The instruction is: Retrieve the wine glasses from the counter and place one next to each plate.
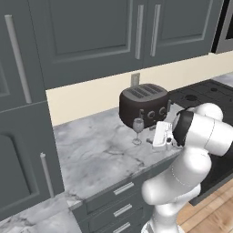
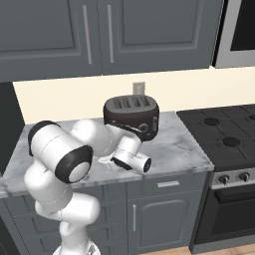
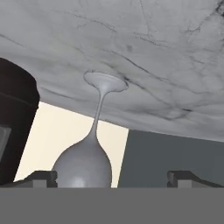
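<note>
A: Where's the wine glass (image 1: 138,128)?

B: Upright on the counter (image 1: 98,152), just in front of the black toaster (image 1: 143,104), at about seven o'clock from it in the left base view. Its bowl looks empty.

A: And the arm?

B: Folded low over the counter edge, hand level, at three o'clock from the glass. The gripper (image 3: 111,177) is spread fully wide and holds nothing. In the hand view, which is rolled over, the glass's bowl sits by the left fingertip (image 3: 43,177), not centred between the two.
</note>
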Available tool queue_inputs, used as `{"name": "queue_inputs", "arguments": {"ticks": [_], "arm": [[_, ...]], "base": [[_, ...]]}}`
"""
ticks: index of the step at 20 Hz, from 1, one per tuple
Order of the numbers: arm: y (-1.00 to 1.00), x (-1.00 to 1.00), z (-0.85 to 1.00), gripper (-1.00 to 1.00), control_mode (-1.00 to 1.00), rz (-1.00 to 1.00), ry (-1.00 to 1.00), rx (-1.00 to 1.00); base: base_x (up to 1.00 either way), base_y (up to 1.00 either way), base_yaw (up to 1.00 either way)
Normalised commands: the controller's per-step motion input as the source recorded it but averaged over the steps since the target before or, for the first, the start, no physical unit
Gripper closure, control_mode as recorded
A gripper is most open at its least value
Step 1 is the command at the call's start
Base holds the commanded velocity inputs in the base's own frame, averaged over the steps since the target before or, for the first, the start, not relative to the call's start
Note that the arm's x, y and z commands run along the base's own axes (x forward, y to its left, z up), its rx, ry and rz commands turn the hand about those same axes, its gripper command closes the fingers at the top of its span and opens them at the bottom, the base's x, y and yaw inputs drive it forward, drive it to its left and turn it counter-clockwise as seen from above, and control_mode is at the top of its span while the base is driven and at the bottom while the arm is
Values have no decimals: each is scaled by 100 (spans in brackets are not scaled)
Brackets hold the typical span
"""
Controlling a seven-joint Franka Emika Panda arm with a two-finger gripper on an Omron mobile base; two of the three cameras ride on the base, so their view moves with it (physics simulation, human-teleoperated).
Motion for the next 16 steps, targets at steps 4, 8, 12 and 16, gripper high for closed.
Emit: {"name": "queue_inputs", "arguments": {"ticks": [4, 8, 12, 16], "arm": [[20, 9, -5, -100, -100, 0, 15, 0], [0, 8, 0, -100, -100, -3, 11, 0], [0, 0, 0, -100, -100, -12, 2, 0], [0, 4, 0, -100, -100, -12, 1, 0]], "base": [[0, 0, 0], [0, 0, 0], [0, 0, 0], [0, 0, 0]]}}
